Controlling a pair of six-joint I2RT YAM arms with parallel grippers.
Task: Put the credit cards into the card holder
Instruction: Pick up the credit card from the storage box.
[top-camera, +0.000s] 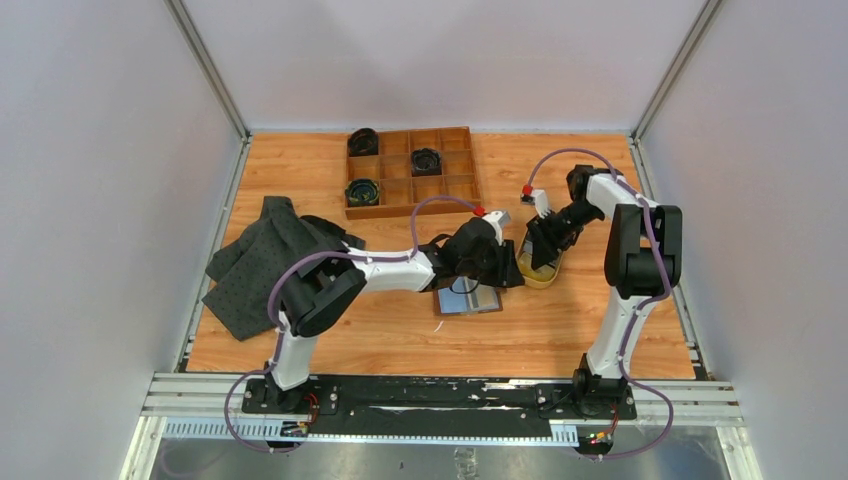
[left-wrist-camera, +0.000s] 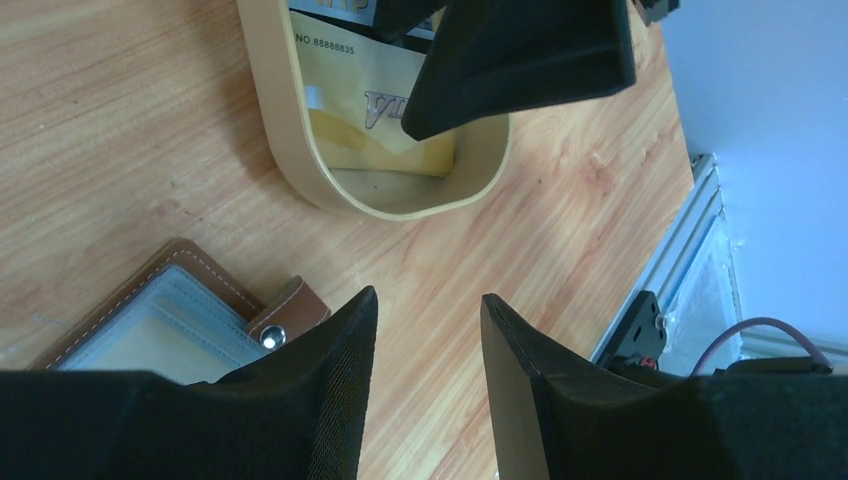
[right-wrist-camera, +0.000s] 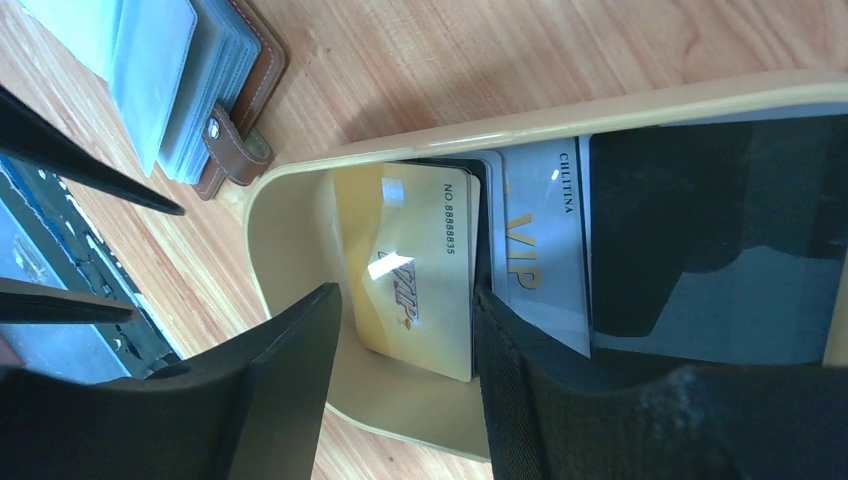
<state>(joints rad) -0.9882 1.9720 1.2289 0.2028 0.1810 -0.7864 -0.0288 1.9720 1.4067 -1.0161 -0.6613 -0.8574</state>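
Note:
The card holder (top-camera: 467, 300) lies open on the table, brown leather with pale blue sleeves (right-wrist-camera: 150, 70) and a snap tab (left-wrist-camera: 290, 315). To its right stands a tan oval dish (right-wrist-camera: 480, 140) holding the credit cards: a gold card (right-wrist-camera: 415, 270), a pale VIP card (right-wrist-camera: 545, 250) and a dark card (right-wrist-camera: 700, 230). My right gripper (right-wrist-camera: 405, 300) is open inside the dish, its fingers astride the gold card with a gap on the left side. Between holder and dish my left gripper (left-wrist-camera: 430, 300) hangs open over bare wood, holding nothing.
A brown wooden compartment tray (top-camera: 410, 170) with black coils stands at the back. A dark cloth (top-camera: 265, 260) lies at the left. The two grippers are close together, only the right one over the dish (top-camera: 540, 282). Metal rails (top-camera: 450, 400) run along the near edge.

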